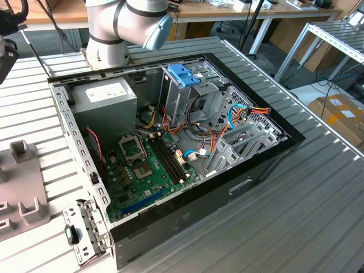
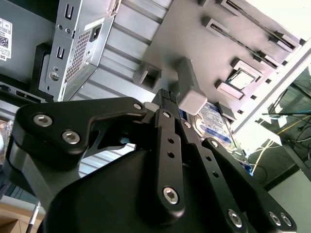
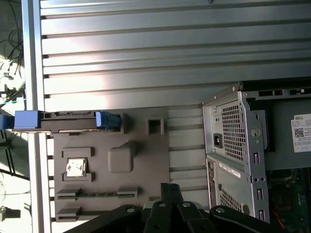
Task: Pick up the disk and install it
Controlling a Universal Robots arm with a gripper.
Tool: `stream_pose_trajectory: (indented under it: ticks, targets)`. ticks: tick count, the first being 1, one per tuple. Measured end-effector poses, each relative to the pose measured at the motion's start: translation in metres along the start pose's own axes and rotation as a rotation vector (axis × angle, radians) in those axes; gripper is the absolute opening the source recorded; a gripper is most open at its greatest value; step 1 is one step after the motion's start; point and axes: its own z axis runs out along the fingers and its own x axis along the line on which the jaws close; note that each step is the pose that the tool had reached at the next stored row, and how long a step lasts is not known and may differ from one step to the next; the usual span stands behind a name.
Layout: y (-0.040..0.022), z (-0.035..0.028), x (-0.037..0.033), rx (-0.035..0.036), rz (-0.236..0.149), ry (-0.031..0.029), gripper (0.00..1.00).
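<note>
The disk point(image 3: 68, 121) stands on its long edge in a slot along one side of a grey fixture plate point(image 3: 141, 160). It is dark, framed by a blue carrier with a blue tab at its end. In the second wrist view the disk's point(image 2: 214, 120) labelled face shows partly behind the gripper's links. My gripper point(image 3: 170, 188) hangs above the plate on the side away from the disk, apart from it. Its black fingertips press together with nothing between them, and the gripper point(image 2: 166, 95) looks the same in the second wrist view.
An open computer case point(image 1: 267, 153) lies on the ribbed metal table point(image 1: 318, 216), with a grey drive cage and its light-blue bracket point(image 1: 185, 74) inside. The fixture plate point(image 1: 23, 187) lies at the exterior view's left and holds a small square chip point(image 3: 76, 167). The arm's base point(image 1: 108, 40) stands behind the case.
</note>
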Motion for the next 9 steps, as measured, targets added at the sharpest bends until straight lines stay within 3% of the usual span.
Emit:
stream_pose_trajectory:
  ticks: [9]
  targets:
    - [-0.0003,-0.0001,0.0036,0.0,0.0,-0.0001,0.11]
